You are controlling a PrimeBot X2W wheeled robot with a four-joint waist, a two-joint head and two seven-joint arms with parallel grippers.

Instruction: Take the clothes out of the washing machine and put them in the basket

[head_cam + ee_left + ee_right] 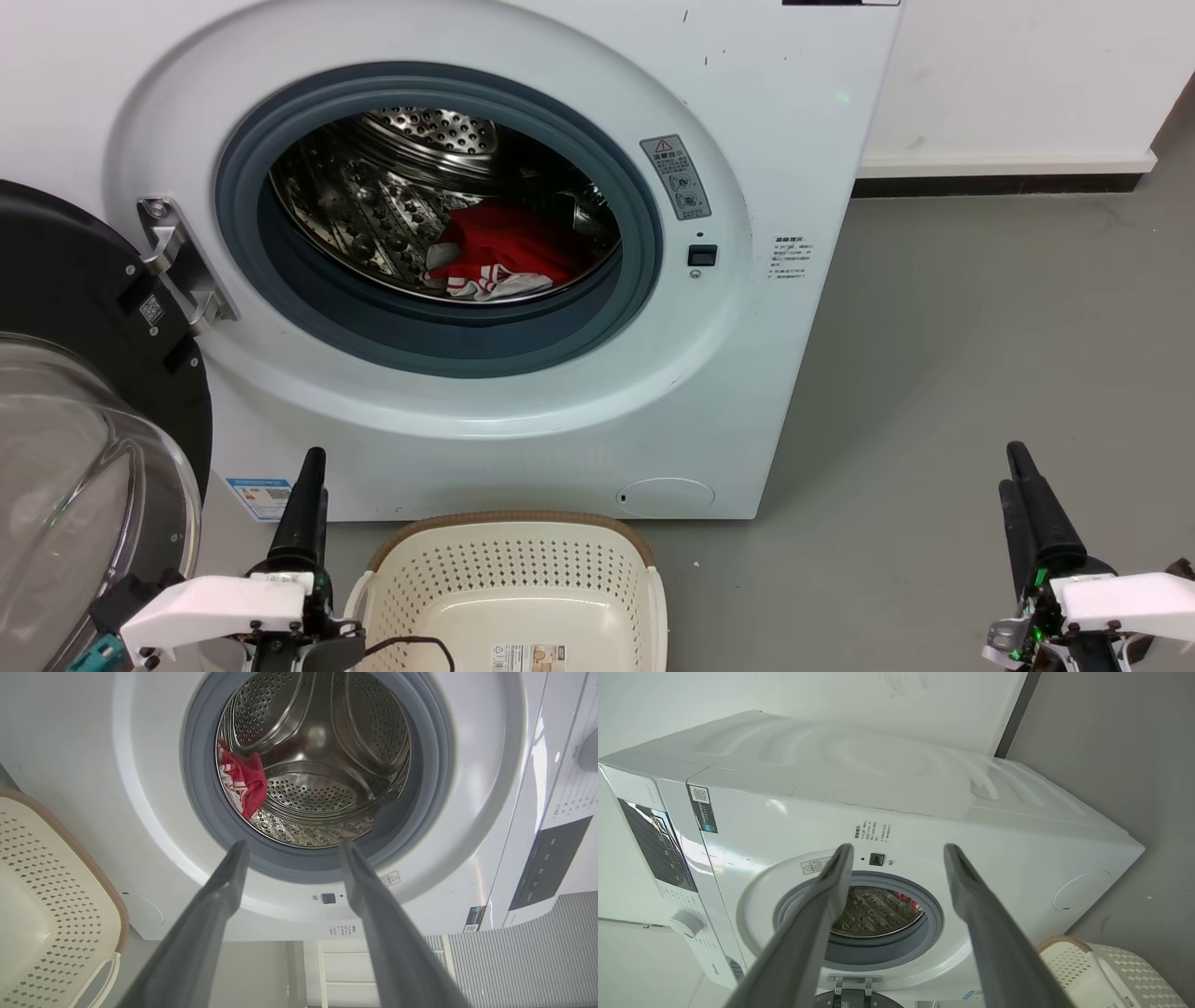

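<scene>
Clothes (509,252), red with white bands, lie heaped low in the steel drum (373,196), near the middle of the head view. Around them the white washing machine (803,140) has its dark door (84,373) swung open at the left edge. The cream basket (509,569) sits on the grey floor (980,327) just before the machine, bottom centre. The left gripper (313,464) at lower left and the right gripper (1013,467) at lower right are both spread wide, holding nothing, well apart from the clothes.
</scene>
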